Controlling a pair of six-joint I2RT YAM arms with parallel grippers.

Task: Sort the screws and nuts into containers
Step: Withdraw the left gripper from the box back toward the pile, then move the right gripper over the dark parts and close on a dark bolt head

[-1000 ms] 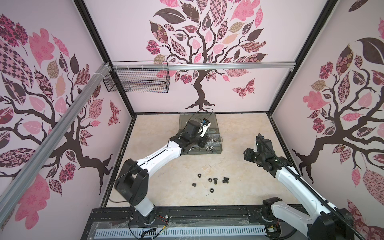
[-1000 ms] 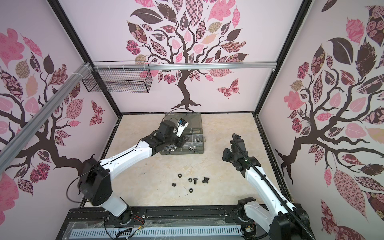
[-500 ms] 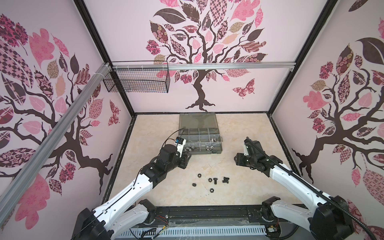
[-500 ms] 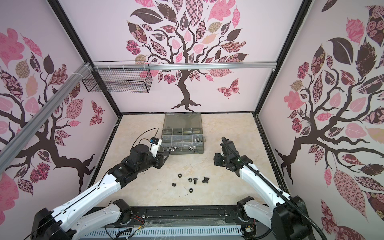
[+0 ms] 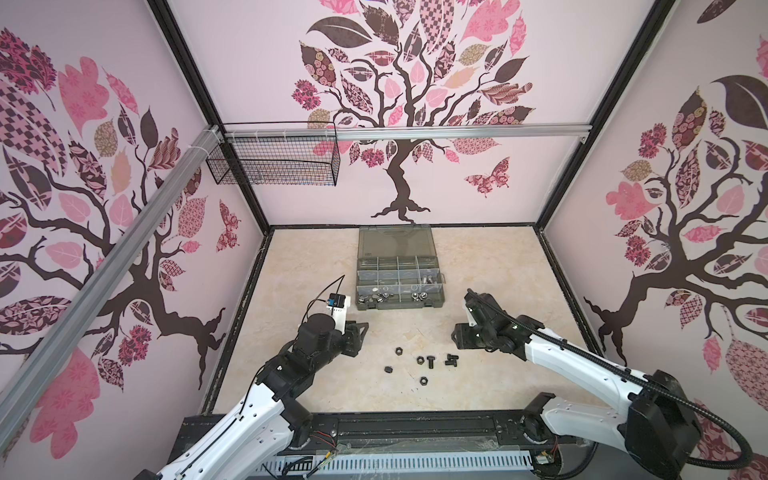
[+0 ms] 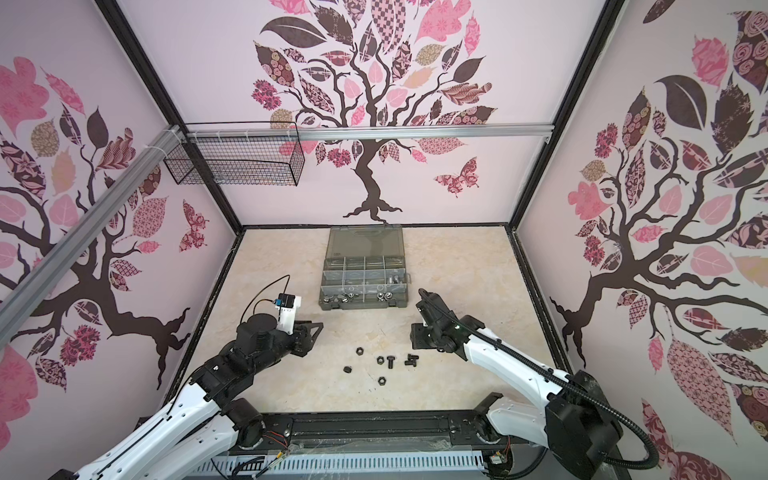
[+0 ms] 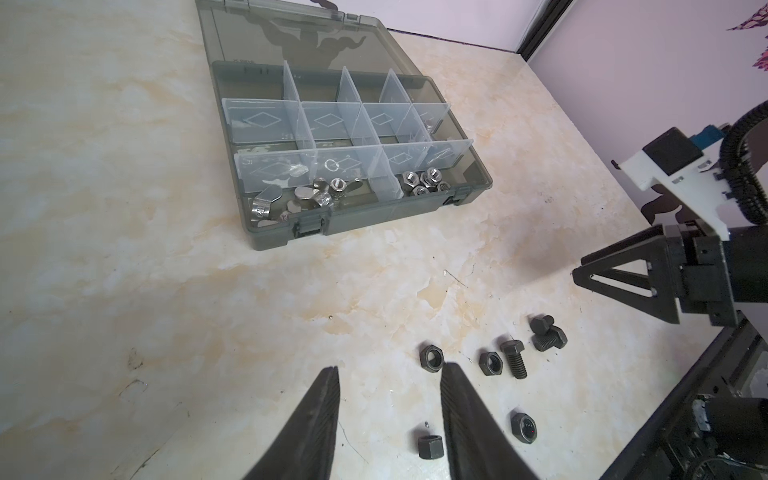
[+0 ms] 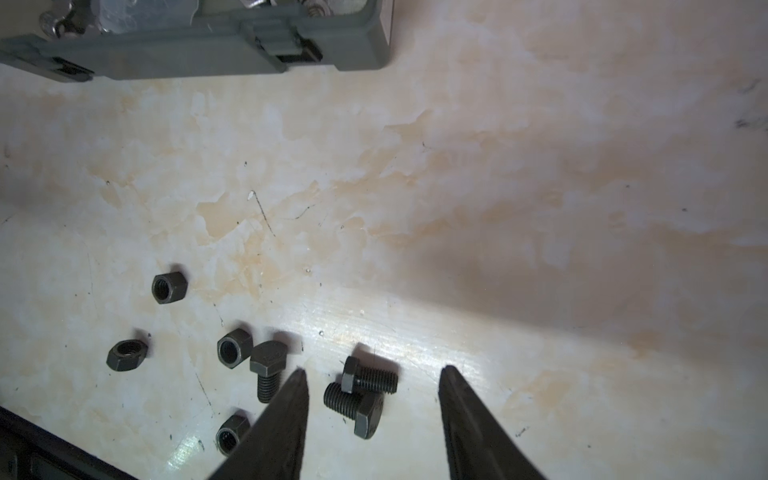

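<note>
Presently we are holding left gripper (image 7: 388, 370) and right gripper (image 8: 372, 369) empty, fingers apart, risking a fingertip scattering the touching screws (image 8: 361, 399).

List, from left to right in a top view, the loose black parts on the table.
In order: leftmost nut → farthest nut → nut beside the bolt → lone bolt → pair of bolts. The nearest nut overlaps the middle ones, so omitted.

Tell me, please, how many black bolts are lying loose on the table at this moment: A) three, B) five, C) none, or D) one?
A: the right wrist view shows three black bolts on the table, one alone and two lying against each other, beside four black nuts.
</note>
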